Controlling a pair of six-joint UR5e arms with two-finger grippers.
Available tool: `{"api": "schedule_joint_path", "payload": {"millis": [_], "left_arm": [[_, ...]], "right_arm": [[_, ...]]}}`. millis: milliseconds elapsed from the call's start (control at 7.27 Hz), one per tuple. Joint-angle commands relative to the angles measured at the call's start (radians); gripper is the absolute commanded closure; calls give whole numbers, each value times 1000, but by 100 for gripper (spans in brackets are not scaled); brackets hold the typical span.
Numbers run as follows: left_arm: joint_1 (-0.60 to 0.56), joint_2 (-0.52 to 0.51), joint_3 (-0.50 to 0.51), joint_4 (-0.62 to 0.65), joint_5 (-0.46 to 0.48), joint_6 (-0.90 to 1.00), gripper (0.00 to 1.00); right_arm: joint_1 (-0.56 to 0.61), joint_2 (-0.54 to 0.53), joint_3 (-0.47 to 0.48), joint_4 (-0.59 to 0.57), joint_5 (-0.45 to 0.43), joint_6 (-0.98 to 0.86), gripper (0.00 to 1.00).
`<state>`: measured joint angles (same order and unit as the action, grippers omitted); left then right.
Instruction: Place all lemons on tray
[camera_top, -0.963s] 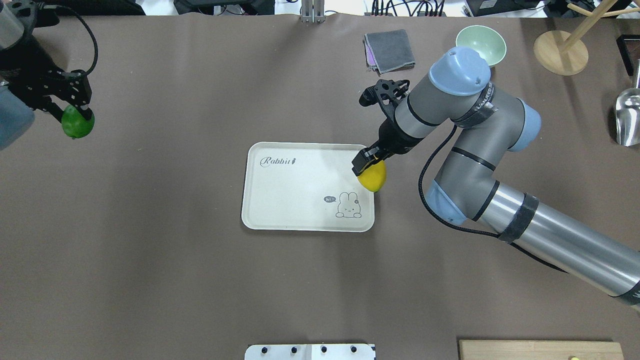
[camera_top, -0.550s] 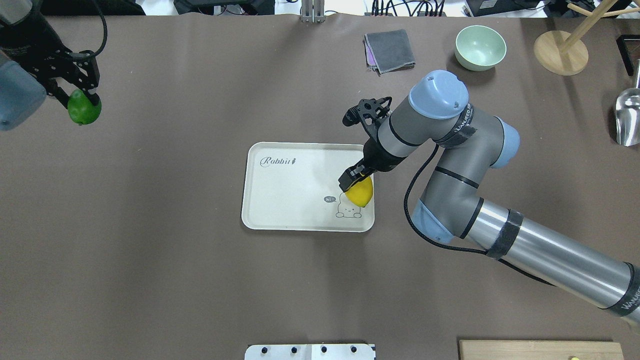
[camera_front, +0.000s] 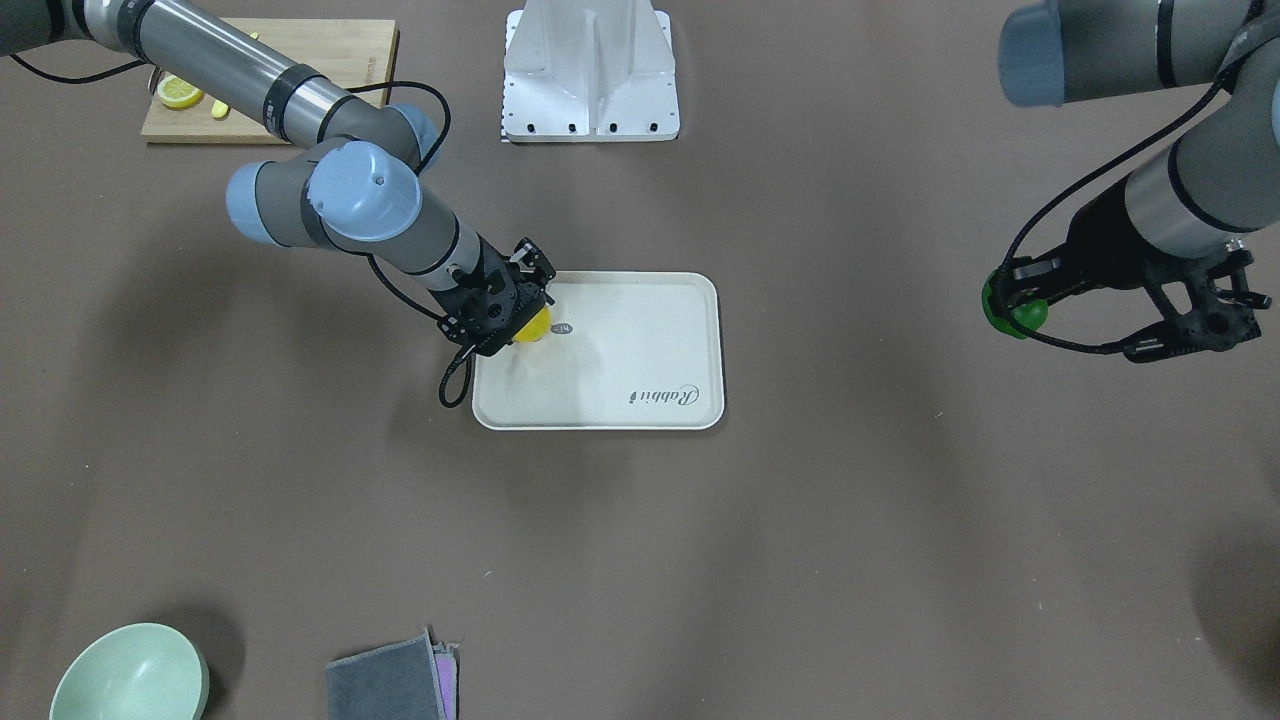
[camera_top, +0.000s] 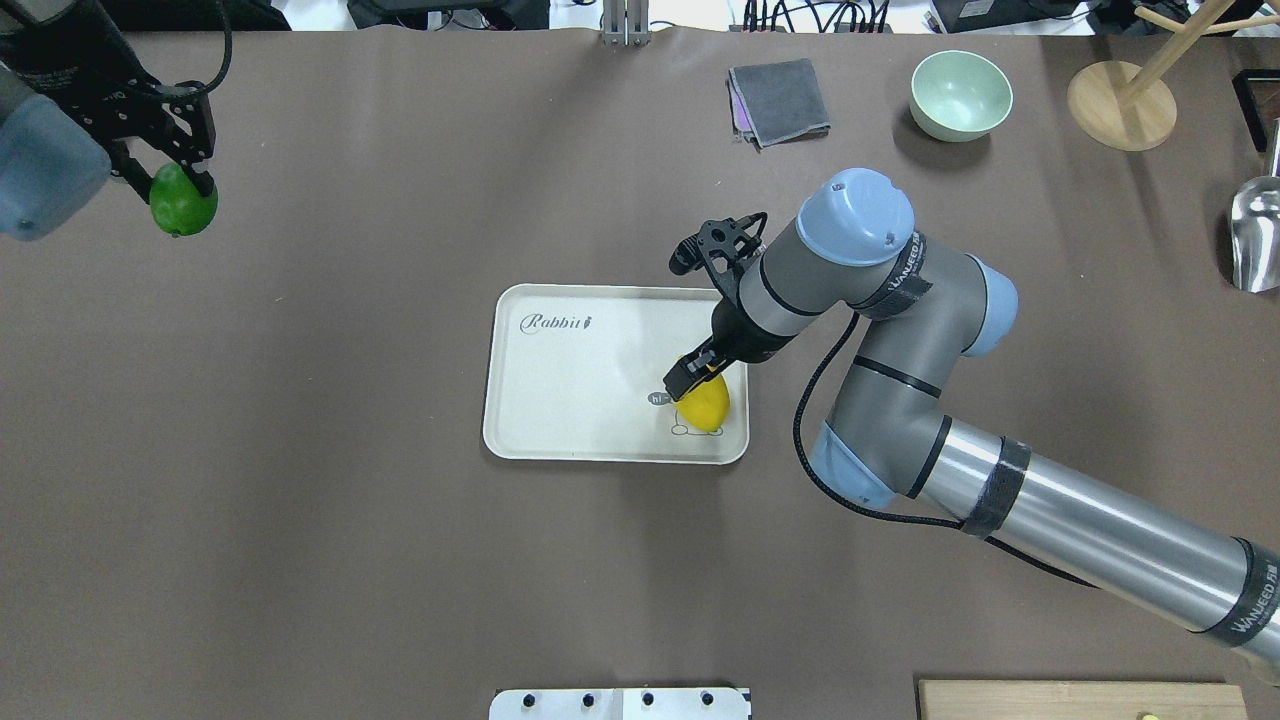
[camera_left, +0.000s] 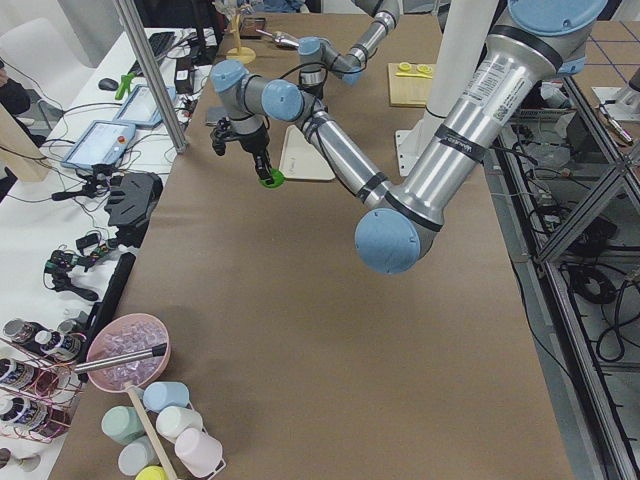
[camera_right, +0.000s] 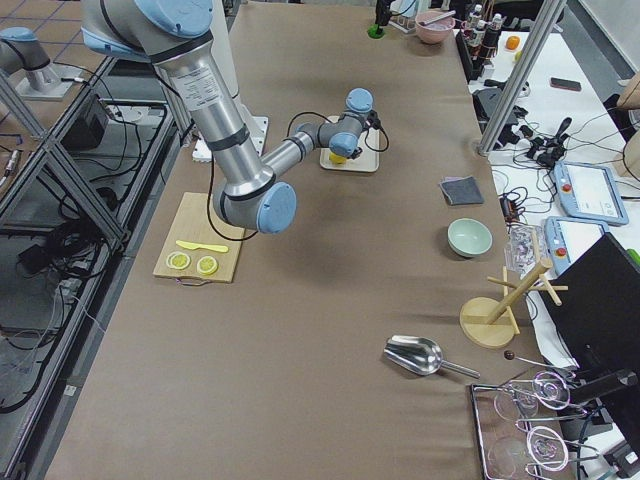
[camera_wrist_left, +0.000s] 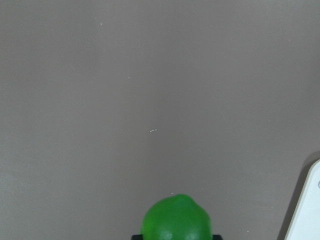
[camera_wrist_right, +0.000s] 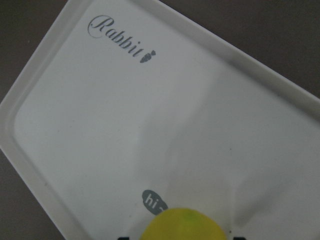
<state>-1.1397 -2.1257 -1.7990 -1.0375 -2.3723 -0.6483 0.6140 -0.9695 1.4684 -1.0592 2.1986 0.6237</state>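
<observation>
you'll see the right fingers (camera_top: 682, 376) pinching the yellow lemon (camera_top: 705, 408) over the tray (camera_top: 570, 385), at the corner with the drawing; you can't tell whether it touches. the left fingers (camera_top: 204, 172) pinch the green lemon (camera_top: 184, 211) above the brown surface (camera_top: 330, 520), well apart from the tray.

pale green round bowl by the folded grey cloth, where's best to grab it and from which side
Its thin rim, from straight above, jaws astride the wall: the pale green round bowl sits upright and empty, and looks too wide to span.
</observation>
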Motion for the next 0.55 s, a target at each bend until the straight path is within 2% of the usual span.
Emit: {"api": "schedule_joint_path", "payload": {"millis": [0, 138, 413], "left_arm": [[5, -5, -8, 1, -1, -2, 100], [30, -14, -5, -3, -2, -11, 100], [121, -103, 73, -88, 2, -198, 100]], "right_arm": [[51, 0, 15, 2, 1, 8, 0], [111, -11, 32, -1, 41, 5, 0], [199, -37, 62, -2, 116, 5, 0]]}}
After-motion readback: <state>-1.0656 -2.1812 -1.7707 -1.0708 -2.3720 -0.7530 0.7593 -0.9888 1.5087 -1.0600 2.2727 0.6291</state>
